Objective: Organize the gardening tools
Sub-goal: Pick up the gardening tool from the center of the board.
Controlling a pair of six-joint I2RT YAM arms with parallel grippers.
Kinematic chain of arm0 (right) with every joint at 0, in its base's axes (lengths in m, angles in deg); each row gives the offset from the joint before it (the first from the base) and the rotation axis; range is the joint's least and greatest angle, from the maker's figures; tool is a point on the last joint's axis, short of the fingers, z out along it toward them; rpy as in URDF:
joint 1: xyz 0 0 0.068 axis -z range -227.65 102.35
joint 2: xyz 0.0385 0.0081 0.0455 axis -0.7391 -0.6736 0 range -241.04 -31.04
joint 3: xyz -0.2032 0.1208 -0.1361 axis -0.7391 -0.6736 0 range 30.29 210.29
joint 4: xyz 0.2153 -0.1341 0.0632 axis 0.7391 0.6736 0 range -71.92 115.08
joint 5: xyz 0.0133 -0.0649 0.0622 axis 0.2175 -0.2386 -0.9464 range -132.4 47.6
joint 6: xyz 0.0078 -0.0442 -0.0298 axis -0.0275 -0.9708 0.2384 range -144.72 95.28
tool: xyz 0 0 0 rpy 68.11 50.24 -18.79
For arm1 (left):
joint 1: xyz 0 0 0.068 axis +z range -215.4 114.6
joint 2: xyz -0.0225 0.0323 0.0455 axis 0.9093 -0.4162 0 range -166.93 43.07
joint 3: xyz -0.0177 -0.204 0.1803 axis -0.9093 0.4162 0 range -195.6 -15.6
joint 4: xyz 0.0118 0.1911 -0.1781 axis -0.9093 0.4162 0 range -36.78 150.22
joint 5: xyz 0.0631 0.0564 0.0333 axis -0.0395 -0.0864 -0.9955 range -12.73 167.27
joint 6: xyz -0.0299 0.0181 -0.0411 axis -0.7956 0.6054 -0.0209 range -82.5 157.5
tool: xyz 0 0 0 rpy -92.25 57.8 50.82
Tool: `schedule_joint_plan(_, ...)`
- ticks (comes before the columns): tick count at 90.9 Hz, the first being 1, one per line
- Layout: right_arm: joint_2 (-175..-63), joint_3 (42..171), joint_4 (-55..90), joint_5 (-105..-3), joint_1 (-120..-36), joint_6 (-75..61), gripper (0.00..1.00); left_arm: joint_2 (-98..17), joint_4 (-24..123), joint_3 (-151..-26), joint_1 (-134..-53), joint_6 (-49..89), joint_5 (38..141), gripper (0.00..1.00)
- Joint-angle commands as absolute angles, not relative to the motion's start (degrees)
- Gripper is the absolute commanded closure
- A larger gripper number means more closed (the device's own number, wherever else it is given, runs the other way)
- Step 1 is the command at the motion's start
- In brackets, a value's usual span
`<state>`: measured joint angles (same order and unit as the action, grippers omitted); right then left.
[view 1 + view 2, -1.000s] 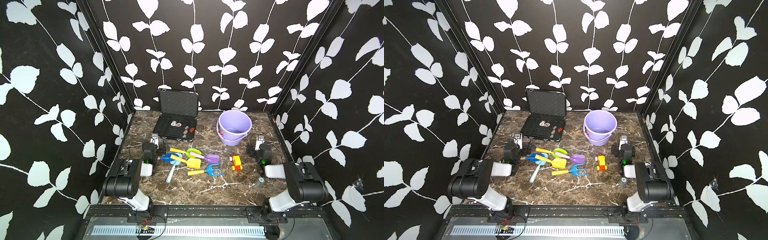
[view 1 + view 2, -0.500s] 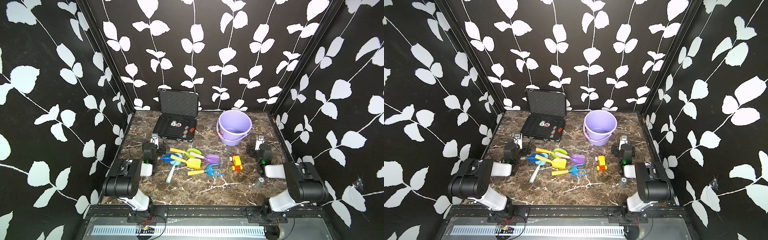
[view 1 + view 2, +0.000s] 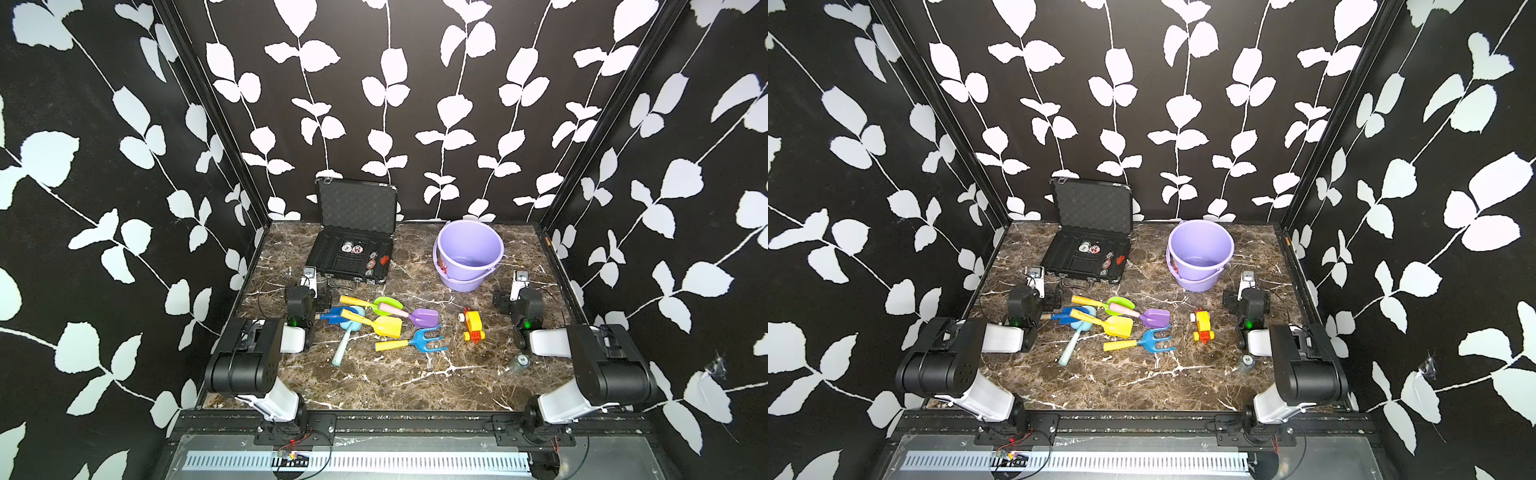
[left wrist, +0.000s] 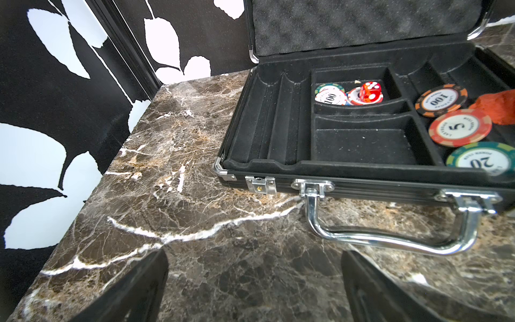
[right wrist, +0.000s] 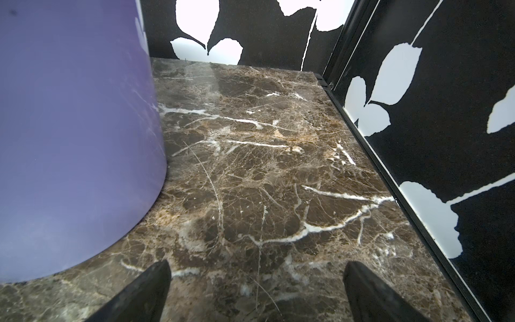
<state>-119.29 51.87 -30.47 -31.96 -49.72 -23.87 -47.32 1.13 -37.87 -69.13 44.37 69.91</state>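
While loose, 5 shovels (image 3: 388, 326), 1 fork (image 3: 424, 338)

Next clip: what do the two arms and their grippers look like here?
Both match: bulky black joint housings joined by white links, on left arm and right arm alike. A small green light glows on each wrist. Thin red and black wires trail at the bases. Left gripper and right gripper have plain black, wedge-shaped fingers.

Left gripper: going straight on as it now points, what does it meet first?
Probably the black case, at its front wall near the latch. Only bare table lies between; if the left gripper tilts down, the table comes first.
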Motion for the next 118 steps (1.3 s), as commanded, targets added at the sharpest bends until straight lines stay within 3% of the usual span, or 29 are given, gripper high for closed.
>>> schedule_joint_plan(1, -118.5, 52.4, -31.9, -31.8, -49.8, -23.8, 0.01, -46.4, 0.7, -38.4, -69.1, 44.2, 70.8, 0.01)
schedule_joint_plan(20, -115.1, 57.6, -20.2, -28.2, -50.2, -22.7, 0.01, -41.8, 4.2, -38.0, -69.1, 45.9, 75.1, 0.01)
schedule_joint_plan(37, -110.2, 66.2, 0.3, -23.4, -50.7, -17.7, 0.01, -34.4, 27.1, -45.7, -69.1, 45.5, 72.7, 0.01)
schedule_joint_plan(67, -101.4, 71.3, 17.4, -16.7, -52.1, -8.4, 0.01, -27.5, 36.1, -48.9, -70.0, 44.1, 84.1, 0.01)
schedule_joint_plan(92, -97.2, 71.6, 23.5, -15.6, -52.3, -4.9, 0.01, -17.9, 43.1, -48.6, -83.4, 45.3, 73.5, 0.01)
schedule_joint_plan(118, -98.6, 74.1, 27.6, -18.1, -52.4, -3.8, 0.01, -9.8, 47.6, -43.5, -95.4, 39.3, 72.5, 0.01)
